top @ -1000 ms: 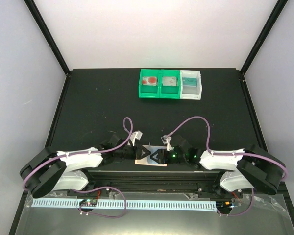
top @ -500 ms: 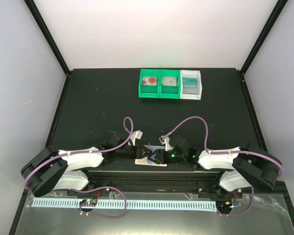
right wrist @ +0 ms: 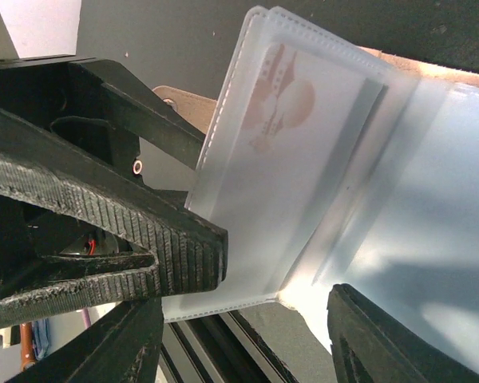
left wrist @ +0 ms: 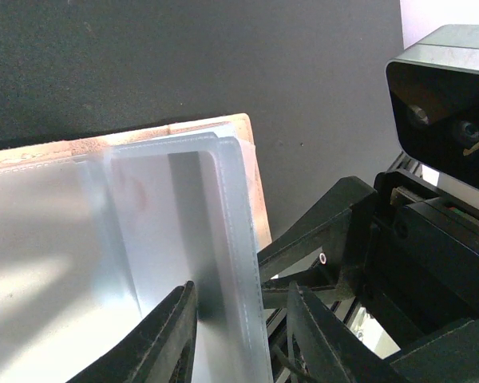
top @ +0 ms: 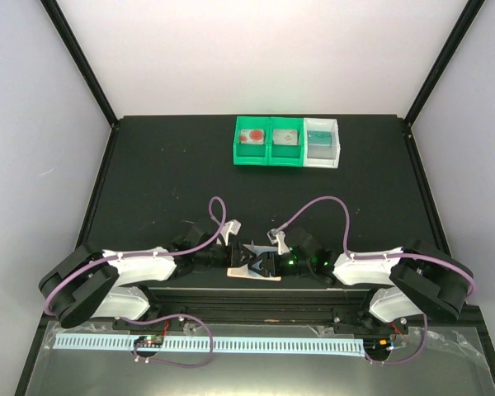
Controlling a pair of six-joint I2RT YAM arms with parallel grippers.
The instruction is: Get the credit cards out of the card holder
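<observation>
The card holder (top: 256,277) lies open at the table's near edge, between the two arms. Its tan edge (left wrist: 144,137) and clear plastic sleeves (left wrist: 184,207) fill the left wrist view. A pale card (right wrist: 295,128) with an orange-red print sits inside a sleeve (right wrist: 247,239). My left gripper (top: 246,261) is open, its jaws standing either side of an upright sleeve leaf (left wrist: 241,291). My right gripper (top: 265,262) is open, with the sleeve's lower corner between its jaws (right wrist: 247,302). The left gripper's ridged finger (right wrist: 168,239) rests against that sleeve.
Two green bins (top: 268,142) and a white bin (top: 322,142) stand at the back centre; the green ones hold cards, the left one with red print, the white one a teal card (top: 318,137). The table's black front rail (top: 247,301) runs just below the card holder.
Both grippers have opened a little wider at the card holder. They have hardly moved and are still side by side above it.
</observation>
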